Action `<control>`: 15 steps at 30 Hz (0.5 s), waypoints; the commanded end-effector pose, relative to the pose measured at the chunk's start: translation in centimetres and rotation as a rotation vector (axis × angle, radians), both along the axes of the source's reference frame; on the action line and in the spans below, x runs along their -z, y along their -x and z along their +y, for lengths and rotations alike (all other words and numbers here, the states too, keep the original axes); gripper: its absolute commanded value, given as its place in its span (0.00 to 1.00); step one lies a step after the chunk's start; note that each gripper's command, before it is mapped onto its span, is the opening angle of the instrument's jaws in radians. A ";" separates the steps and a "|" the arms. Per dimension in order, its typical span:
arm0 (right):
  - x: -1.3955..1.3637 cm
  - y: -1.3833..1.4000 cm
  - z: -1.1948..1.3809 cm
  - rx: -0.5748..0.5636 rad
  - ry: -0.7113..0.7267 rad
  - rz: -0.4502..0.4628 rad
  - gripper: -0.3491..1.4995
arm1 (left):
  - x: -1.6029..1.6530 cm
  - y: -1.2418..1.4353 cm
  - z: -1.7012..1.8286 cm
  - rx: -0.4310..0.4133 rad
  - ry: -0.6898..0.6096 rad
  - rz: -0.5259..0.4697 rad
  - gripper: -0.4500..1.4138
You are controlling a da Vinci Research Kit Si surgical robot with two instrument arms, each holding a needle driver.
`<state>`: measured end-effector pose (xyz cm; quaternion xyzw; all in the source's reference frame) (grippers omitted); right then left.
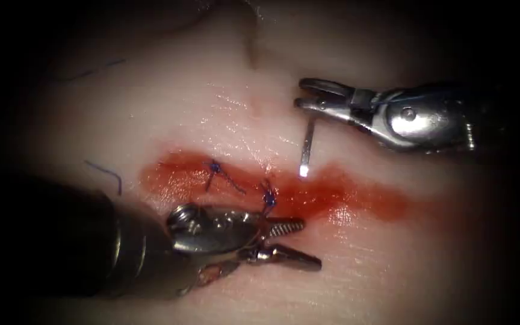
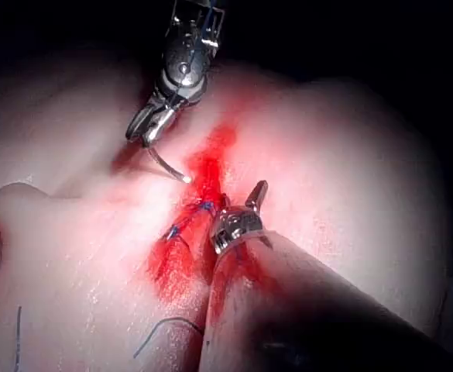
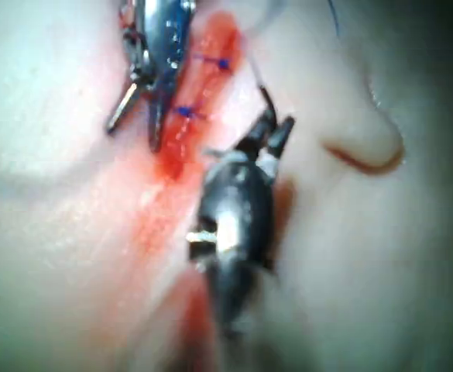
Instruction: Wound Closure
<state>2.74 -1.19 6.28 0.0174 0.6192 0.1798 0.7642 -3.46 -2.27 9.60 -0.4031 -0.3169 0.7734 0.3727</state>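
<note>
Nearest the endoscope: left arm's tool (image 1: 296, 244), entering low from the left, jaws spread wide and holding nothing, tips lying just below the cut (image 1: 344, 201). Blue thread (image 1: 267, 201) running from a stitch down to the upper jaw; touching or merely crossing, impossible to tell.

Just beyond: the cut, a horizontal band across pale tissue (image 1: 170, 102), wet with red fluid (image 1: 380, 201). Two blue stitches (image 1: 215, 168) already across its left half; right half open and unstitched.

Farther back, above the cut: right arm's tool (image 1: 302, 95), coming in from the right, jaws slightly parted at the needle (image 1: 307, 150) near one end of its curve. Needle hanging down from the jaws, bright free tip at the cut's upper edge, just right of the second stitch; resting on the surface or just entering, not clear. Seen again from the left wrist view, curved needle (image 2: 168, 164) held short of the red band.

Likely step: lining up a third bite. Next move calls for a square needle angle to the upper edge and an empty left tool ready on the lower side.

Room: open tissue to the right of the needle, well apart from both tools. Loose thread pieces (image 1: 106, 174) far left, out of the way. A fold of tissue (image 1: 251, 48) at the far edge.
</note>
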 end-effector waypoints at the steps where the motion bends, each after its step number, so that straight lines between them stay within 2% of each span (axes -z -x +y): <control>1: -0.07 -0.07 -0.08 -0.002 -0.022 0.008 0.00 | -0.05 0.05 -0.08 -0.001 -0.004 -0.001 0.54; 10: -0.17 -0.06 -0.09 -0.036 -0.224 0.036 0.00 | -0.05 0.05 -0.08 -0.001 -0.004 -0.001 0.54; 15: -0.20 -0.04 -0.02 -0.048 -0.230 0.025 0.00 | -0.05 0.05 -0.08 -0.003 -0.004 0.002 0.54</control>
